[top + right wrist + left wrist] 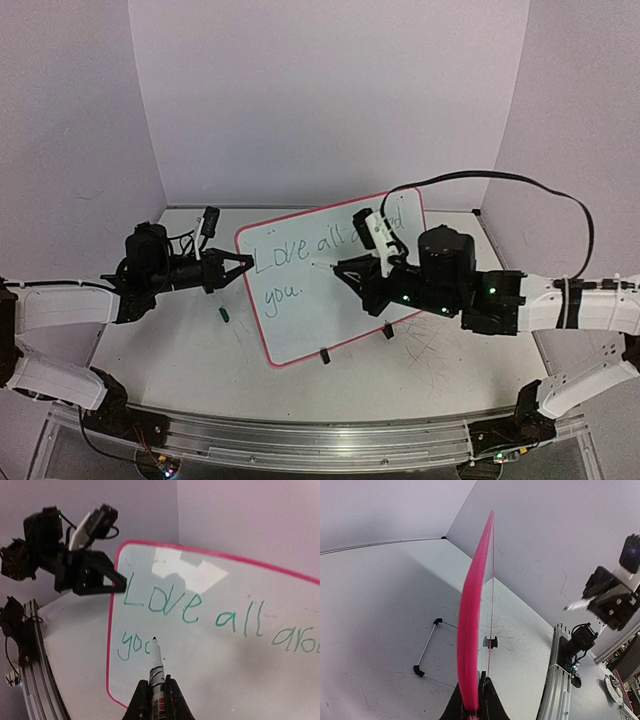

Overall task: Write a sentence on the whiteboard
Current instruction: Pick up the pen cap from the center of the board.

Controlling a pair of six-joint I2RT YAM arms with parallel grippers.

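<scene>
Red-rimmed glossy white whiteboard (320,315) held tilted over the white surface (165,365).
Its edge is pinched by the left claw (245,265), a white marker (156,667) by the right claw (340,268) at the green sentence (190,611); the board could be pivoted by hard pen pressure.

The top external camera sits high behind the arm bases and looks down and forward from afar, taking in the table (150,350), both arms and the whole whiteboard (300,325). The left wrist camera looks along the left gripper (475,702), very near and edge-on to the board's pink rim, with the right gripper (600,597) far across. The right wrist camera looks down its marker (156,667) at the board's face, close up. All three views share the whiteboard.
</scene>
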